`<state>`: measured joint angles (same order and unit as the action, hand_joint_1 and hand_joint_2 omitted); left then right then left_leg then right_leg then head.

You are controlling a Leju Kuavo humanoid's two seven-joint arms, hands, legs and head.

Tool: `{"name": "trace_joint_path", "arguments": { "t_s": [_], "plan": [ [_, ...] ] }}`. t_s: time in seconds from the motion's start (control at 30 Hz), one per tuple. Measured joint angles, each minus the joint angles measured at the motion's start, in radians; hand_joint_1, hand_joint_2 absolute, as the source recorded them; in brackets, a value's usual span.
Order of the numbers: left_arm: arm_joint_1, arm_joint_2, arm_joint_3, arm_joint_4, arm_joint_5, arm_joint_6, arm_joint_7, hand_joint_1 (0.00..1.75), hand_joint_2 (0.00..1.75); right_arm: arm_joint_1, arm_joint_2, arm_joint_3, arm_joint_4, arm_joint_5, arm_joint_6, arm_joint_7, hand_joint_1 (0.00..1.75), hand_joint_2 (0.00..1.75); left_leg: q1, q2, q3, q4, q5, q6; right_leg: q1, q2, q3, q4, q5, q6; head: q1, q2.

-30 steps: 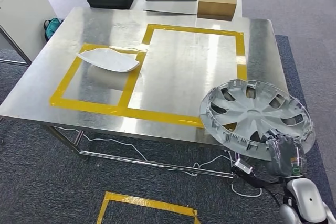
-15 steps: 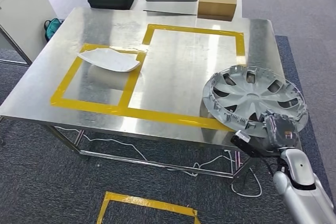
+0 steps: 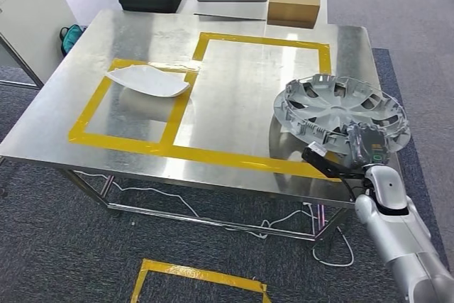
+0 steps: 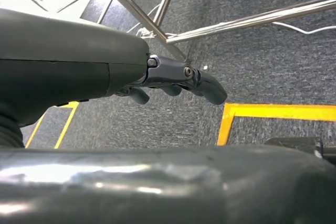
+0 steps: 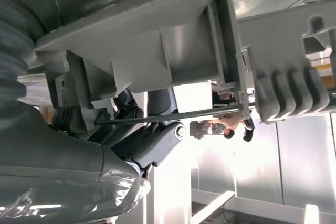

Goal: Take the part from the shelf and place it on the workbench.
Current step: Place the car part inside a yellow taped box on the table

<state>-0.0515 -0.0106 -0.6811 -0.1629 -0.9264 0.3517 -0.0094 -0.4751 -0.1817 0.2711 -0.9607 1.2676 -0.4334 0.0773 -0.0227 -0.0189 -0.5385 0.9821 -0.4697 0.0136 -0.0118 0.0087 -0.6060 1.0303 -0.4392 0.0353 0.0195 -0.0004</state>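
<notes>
Gripping the near rim of the hubcap [image 3: 342,113], the right hand [image 3: 367,148] is seen over the near right corner of the steel surface [image 3: 134,33], with its silver arm [image 3: 399,235] trailing back off the edge. The hubcap is held tilted, hollow ribbed side up, and extends away from the hand above the surface; whether its far edge touches the metal cannot be told. In the right wrist view the dark fingers [image 5: 152,142] are curled under the grey moulded rim [image 5: 166,51] of the part. Beyond the hand and to its left, a large rectangle of yellow tape [image 3: 264,39] is marked on the surface, and farther left a smaller taped square holds a flat white panel [image 3: 149,80]. The left hand [image 4: 174,77] is seen hanging over grey carpet [image 4: 257,66] beside a yellow floor line [image 4: 277,112], its fingers loosely apart and holding nothing.
</notes>
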Motion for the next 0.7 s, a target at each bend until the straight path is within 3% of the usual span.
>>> {"name": "trace_joint_path", "arguments": {
  "t_s": [0.23,0.7],
  "plan": [
    [-0.008,0.001,-0.004,-0.001,-0.019,-0.017,0.016,0.00,0.00,-0.059,0.043,0.040,0.049,0.033,0.028,0.008,1.75,1.75,0.000,0.001,-0.001,0.000,0.000,0.000,0.000,0.002,-0.002,0.000,0.001,0.000,0.000,0.000],
    [-0.040,0.001,-0.032,-0.012,-0.066,-0.085,-0.003,0.00,0.00,-0.215,0.257,0.221,0.165,0.061,0.062,-0.017,1.75,1.75,0.001,0.001,-0.003,0.000,0.002,-0.002,0.002,0.002,-0.004,0.000,0.003,-0.001,0.000,0.000]
  ]
}}
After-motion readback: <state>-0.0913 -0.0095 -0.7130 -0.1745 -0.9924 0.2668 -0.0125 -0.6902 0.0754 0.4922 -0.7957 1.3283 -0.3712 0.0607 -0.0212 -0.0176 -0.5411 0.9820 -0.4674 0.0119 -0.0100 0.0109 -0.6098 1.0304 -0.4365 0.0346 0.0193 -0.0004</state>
